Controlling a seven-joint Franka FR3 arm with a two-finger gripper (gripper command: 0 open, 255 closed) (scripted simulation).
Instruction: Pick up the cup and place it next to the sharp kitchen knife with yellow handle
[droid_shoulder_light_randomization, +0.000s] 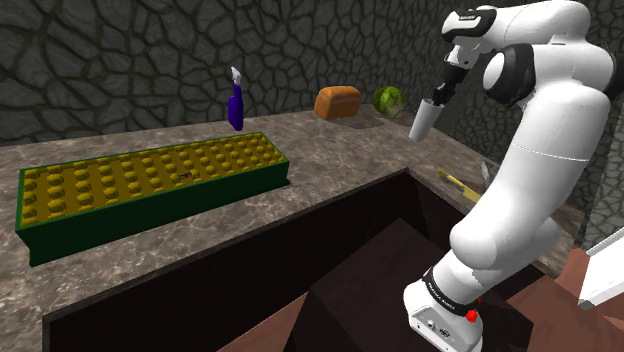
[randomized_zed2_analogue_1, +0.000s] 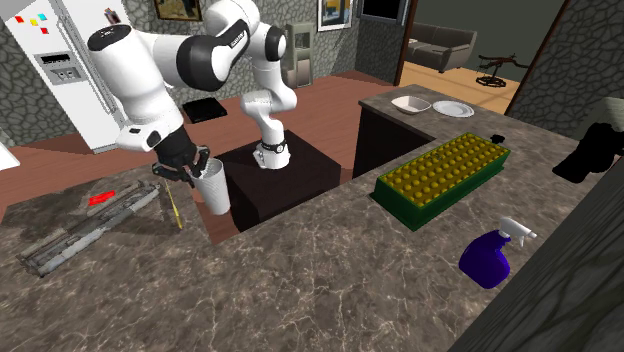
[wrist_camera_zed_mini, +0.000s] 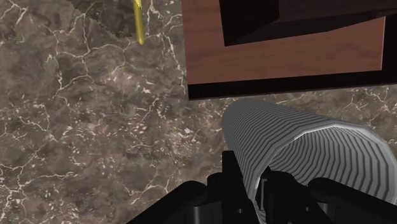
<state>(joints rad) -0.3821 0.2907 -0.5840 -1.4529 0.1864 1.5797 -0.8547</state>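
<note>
The black fingers (randomized_zed2_analogue_1: 194, 170) pinch the rim of a ribbed pale grey cup (randomized_zed2_analogue_1: 216, 193), tilted, clear of the marbled brown tabletop (randomized_zed2_analogue_1: 330, 270). A slim yellow-handled knife (randomized_zed2_analogue_1: 173, 207) lies nearby

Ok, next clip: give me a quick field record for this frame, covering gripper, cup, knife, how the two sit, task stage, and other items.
gripper: shut on the cup's rim, above the counter
cup: pale, ribbed, off the counter, tilted
knife: yellow handle, lying flat on the counter
cup vs knife: apart; cup in the air close beside the knife
task stage: cup picked up, not yet set down
other items: green tray with yellow studs; blue spray bottle
</note>
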